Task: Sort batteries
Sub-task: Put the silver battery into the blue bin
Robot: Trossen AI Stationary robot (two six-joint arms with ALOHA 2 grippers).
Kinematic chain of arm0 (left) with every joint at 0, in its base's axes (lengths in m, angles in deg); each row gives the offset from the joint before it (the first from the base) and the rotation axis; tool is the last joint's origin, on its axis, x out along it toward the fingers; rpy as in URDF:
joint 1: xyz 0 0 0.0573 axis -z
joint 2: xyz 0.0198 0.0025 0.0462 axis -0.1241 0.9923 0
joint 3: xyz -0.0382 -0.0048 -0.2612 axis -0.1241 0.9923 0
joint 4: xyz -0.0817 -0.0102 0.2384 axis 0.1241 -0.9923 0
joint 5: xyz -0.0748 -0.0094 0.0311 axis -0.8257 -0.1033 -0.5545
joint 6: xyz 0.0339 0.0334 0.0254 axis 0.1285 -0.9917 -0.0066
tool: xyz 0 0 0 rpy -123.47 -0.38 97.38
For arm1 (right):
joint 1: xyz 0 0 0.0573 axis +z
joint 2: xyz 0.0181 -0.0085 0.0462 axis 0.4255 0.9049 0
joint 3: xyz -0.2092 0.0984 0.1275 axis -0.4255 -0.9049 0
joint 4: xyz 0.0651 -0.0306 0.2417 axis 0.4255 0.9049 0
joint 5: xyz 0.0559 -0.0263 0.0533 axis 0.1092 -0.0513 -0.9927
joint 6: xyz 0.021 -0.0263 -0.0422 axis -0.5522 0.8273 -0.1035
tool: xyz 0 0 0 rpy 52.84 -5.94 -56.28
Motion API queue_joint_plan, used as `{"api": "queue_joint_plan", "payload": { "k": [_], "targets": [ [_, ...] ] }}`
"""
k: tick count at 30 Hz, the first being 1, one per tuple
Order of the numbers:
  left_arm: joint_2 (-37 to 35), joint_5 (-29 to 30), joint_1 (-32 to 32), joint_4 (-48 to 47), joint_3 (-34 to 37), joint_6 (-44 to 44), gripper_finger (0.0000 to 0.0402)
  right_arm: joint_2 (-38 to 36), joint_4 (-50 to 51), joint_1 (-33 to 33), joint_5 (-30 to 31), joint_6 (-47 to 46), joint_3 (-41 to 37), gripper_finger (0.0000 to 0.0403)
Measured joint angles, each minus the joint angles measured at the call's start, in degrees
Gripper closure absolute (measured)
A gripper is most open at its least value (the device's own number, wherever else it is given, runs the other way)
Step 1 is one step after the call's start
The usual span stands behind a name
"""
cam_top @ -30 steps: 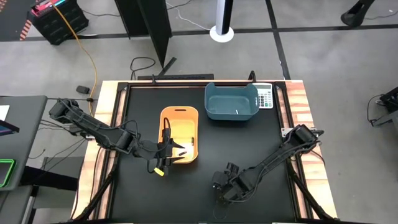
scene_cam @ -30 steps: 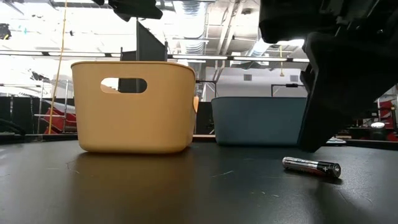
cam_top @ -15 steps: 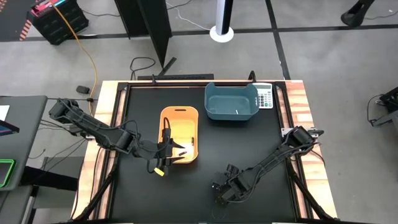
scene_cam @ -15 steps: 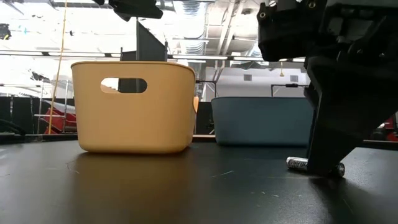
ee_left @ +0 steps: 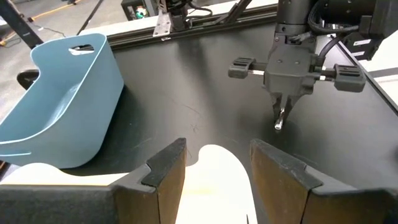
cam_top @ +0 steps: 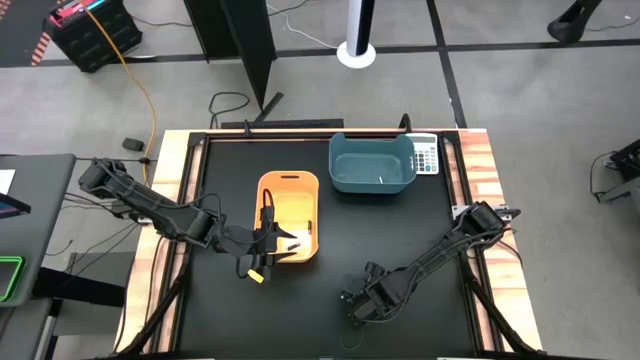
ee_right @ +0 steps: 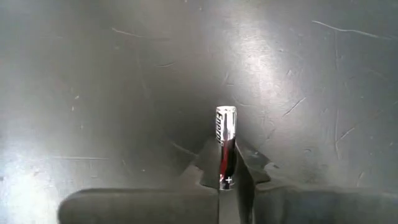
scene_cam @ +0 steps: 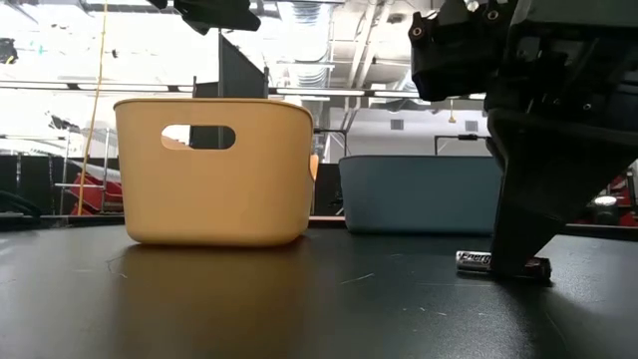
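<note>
We see a slim silver-and-dark battery (ee_right: 225,144) lying flat on the matte black surface (cam_top: 420,230), pinched around its middle between the fingers of the right claw (cam_top: 352,311), which has closed on it. Beyond that claw stand a smooth orange plastic bin (cam_top: 290,215) and a blue bin (cam_top: 372,163). The left claw (ee_left: 211,163) hovers over the orange bin with fingers spread.

the right gripper (scene_cam: 513,261) hides the middle of the battery (scene_cam: 477,260).
</note>
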Motion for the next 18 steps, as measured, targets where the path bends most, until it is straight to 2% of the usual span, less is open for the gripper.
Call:
{"api": "queue_joint_plan", "payload": {
  "k": [4,18],
  "targets": [
    [0.0,0.0,0.0,0.0,0.0,0.0,0.0229,0.1,0.0,0.0,-0.2,1.1,0.0,0.0386],
    [0.0,0.0,0.0,0.0,0.0,0.0,0.0229,-0.1,-1.4,0.0,0.3,3.0,-0.2,0.0392]
  ]
}}
